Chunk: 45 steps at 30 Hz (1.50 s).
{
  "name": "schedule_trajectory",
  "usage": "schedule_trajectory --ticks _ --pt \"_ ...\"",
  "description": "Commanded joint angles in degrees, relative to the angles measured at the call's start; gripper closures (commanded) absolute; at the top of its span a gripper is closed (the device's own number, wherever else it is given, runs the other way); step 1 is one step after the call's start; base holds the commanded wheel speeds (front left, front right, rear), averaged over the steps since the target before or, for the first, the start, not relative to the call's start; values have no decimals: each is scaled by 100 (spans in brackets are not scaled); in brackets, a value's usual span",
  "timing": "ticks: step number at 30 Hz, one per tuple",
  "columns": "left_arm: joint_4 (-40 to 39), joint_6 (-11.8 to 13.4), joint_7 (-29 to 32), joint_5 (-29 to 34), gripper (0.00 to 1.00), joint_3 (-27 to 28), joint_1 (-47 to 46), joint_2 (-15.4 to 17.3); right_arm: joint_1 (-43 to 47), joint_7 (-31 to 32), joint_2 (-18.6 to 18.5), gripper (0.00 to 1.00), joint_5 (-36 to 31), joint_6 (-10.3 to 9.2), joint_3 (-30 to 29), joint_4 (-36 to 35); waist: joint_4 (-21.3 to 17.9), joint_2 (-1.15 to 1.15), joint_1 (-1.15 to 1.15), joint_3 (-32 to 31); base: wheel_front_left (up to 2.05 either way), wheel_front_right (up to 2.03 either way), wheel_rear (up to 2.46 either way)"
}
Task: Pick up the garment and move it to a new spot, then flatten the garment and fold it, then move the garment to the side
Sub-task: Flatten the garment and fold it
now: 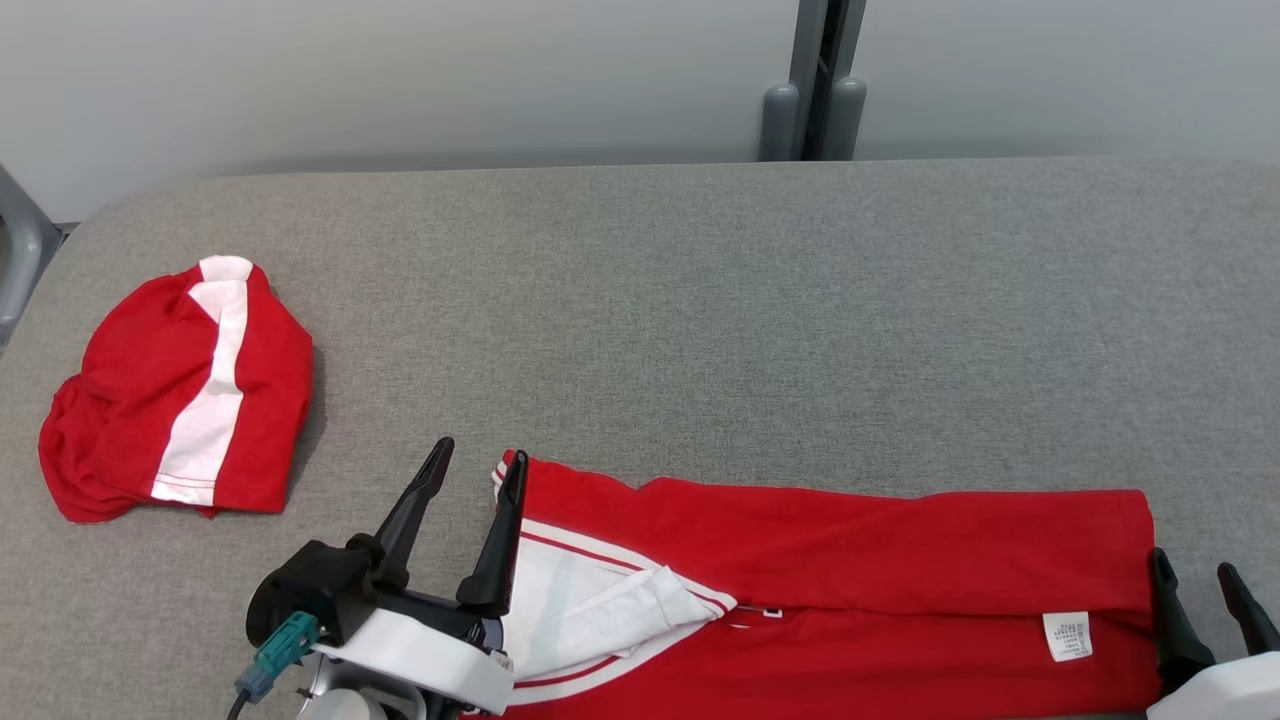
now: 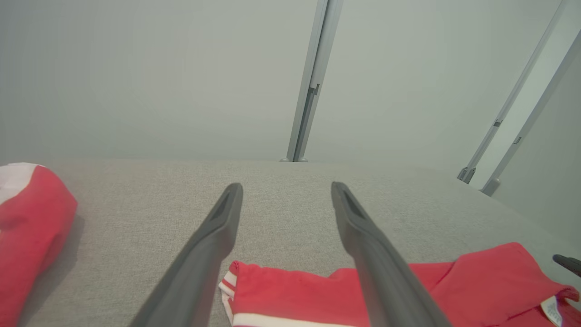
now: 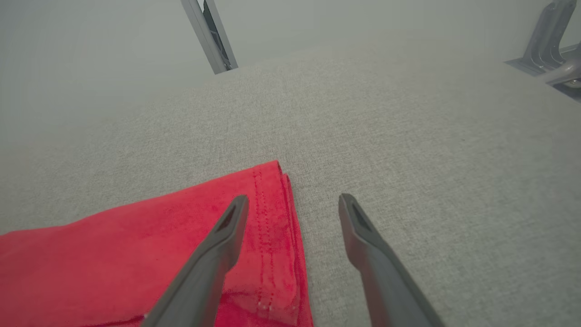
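A red garment with white trim lies folded in a long strip along the near edge of the grey table. My left gripper stands open at the strip's left end, its right finger over the white-striped edge. Open too is my right gripper, which straddles the strip's right hem with one finger above the cloth and one beyond it. Neither holds anything.
A second red and white garment lies bunched at the table's left side, also seen in the left wrist view. A grey post rises behind the far edge. Bare table stretches across the middle and back.
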Motion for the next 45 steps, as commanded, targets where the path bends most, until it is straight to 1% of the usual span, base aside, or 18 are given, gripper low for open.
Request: schedule_trajectory --ticks 1,4,7,11,21,22,23,24,25,30,34,38,45 --pt "33 -64 -23 86 0 73 5 -21 -66 -36 3 0 61 -2 20 117 25 0 0 31 0 0 0" --pt "80 -154 -23 170 0 151 -9 -102 -125 -25 43 0 213 -2 67 349 46 0 0 81 0 0 0" --pt "110 -204 -23 259 0 231 -41 -139 -222 45 138 0 524 -2 130 524 56 0 0 139 0 0 0" --pt "162 -261 -23 358 0 318 -92 -182 -300 84 76 0 762 -2 354 702 64 0 0 185 0 0 0" --pt "231 -348 -24 570 0 447 -188 -238 -456 166 94 0 915 -4 785 1332 56 0 0 223 0 0 0" --pt "239 -358 -24 588 0 431 -195 -222 -467 171 105 5 963 -4 826 1361 55 0 0 221 0 0 0" --pt "250 -358 -24 595 0 434 -197 -202 -475 198 118 38 1002 -3 879 1374 52 0 0 220 0 0 0" --pt "257 -368 -24 609 0 449 -208 -186 -483 213 123 62 1032 -3 935 1375 47 0 0 221 0 0 0" --pt "260 -375 -24 607 0 468 -221 -175 -496 215 118 100 1063 -2 984 1376 43 0 0 219 0 0 0" --pt "250 -395 -24 619 0 541 -249 -175 -557 120 -18 100 1146 -9 1096 1392 25 0 0 204 0 0 0" --pt "241 -391 -24 617 0 569 -228 -198 -653 49 -139 100 1169 -15 1079 1375 11 0 0 204 0 0 0" --pt "257 -398 -24 582 0 575 -205 -237 -815 6 -424 100 1101 -17 1125 1365 -8 0 0 235 0 0 0" --pt "266 -399 -24 578 0 604 -249 -266 -1244 -7 -984 100 1208 -15 1031 1525 -15 0 0 290 0 0 0"
